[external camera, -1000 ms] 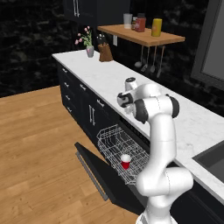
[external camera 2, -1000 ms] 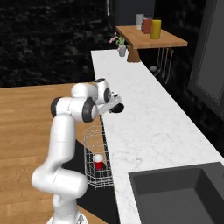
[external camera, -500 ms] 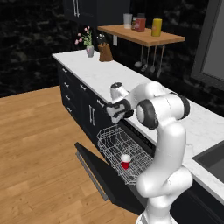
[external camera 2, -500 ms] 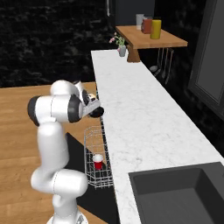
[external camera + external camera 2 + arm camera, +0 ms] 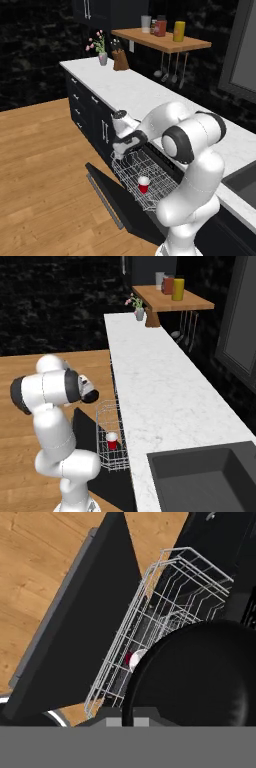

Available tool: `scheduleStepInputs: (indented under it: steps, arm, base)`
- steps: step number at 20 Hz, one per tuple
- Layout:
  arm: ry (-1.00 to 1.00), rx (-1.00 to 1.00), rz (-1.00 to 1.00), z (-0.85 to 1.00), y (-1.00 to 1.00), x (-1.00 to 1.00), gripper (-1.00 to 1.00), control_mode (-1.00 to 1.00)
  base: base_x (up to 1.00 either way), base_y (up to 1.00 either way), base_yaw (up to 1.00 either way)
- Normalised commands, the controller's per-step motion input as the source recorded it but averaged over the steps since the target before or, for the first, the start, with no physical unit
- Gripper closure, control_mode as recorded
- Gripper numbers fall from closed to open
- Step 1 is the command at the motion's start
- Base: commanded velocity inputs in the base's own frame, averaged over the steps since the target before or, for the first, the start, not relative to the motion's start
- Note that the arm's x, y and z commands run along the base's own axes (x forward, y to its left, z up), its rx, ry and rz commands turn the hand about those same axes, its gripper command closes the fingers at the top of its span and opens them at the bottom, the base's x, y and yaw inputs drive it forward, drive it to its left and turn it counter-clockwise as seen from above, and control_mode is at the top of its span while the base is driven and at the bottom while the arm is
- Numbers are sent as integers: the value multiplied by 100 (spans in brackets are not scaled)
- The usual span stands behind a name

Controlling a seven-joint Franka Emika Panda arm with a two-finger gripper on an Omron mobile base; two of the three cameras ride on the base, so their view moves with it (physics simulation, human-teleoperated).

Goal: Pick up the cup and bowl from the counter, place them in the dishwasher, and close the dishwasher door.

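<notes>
My gripper is shut on the black bowl, which it holds over the far-left end of the dishwasher's white wire rack. From the other side, the gripper and bowl hang just left of the rack. The red cup stands upright in the rack. The cup also shows from the right, and from the hand its rim peeks past the bowl. The dishwasher door lies dropped open. The white counter runs behind.
A wooden shelf with jars hangs above the counter's far end, over hanging utensils. A flower vase and a knife block stand there. A sink lies near right. Wood floor spreads to the left of the door.
The arm has swung off the counter and down to the left, carrying the bowl from above the worktop to just over the rack. The cup stays in the rack.
</notes>
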Motion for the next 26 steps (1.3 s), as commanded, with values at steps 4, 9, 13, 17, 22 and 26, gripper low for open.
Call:
scheduleStepInputs:
  steps: [4, 9, 13, 17, 22, 26]
  arm:
    - [11, 0, 0, -48, 80, -35, 100, -100]
    - [7, 0, -2, -51, 33, -21, 100, -100]
    - [0, -10, -14, -56, -57, -26, 100, -100]
    - [0, -15, -18, -73, -41, -30, 100, -100]
    - [-5, -30, -24, -63, -22, -26, 100, -100]
    - [-14, -31, -22, -6, -29, -15, 100, -100]
  base:
    - [0, 0, 0]
    - [0, 0, 0]
    - [0, 0, 0]
    - [0, 0, 0]
    - [0, 0, 0]
    - [0, 0, 0]
